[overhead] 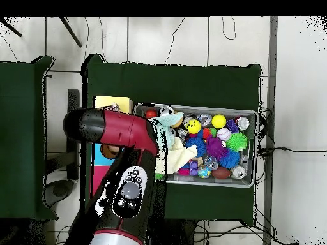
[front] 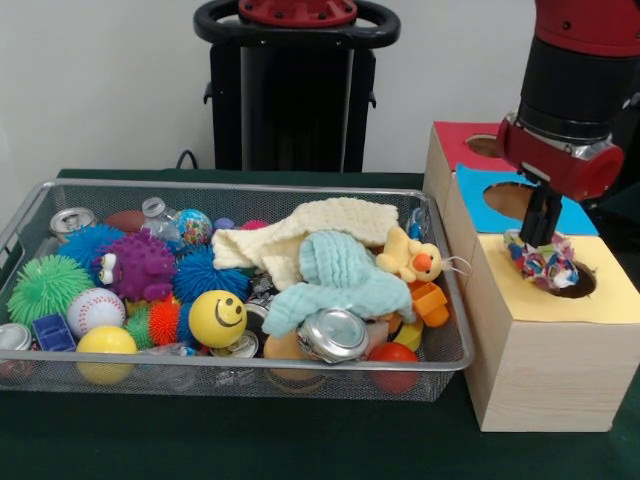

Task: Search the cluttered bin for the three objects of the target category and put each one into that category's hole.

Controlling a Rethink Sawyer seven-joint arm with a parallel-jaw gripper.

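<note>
the tool [front: 541, 240] hangs right over the hole [front: 574, 282] in the yellow-topped section of the wooden box [front: 545, 370], pinching a small multicoloured crumpled object [front: 541, 260] that sits at the hole's rim, so the step in hand looks like the drop-off of one target item. the next move calls for letting go squarely above the opening, since the object rests partly on the rim and could catch there; after that the arm must go back to the bin for any that remain. behind the tool are a blue-topped section [front: 520, 200] and a red-topped section [front: 470, 145], each with its own hole. well off to the tool's side on the counter [front: 250, 440] stands the wire bin [front: 240, 380], crammed with spiky balls, a yellow smiley ball [front: 217, 318], a baseball [front: 96, 309], crushed cans, a rubber duck [front: 412, 258] and pale cloths [front: 335, 275].
</note>
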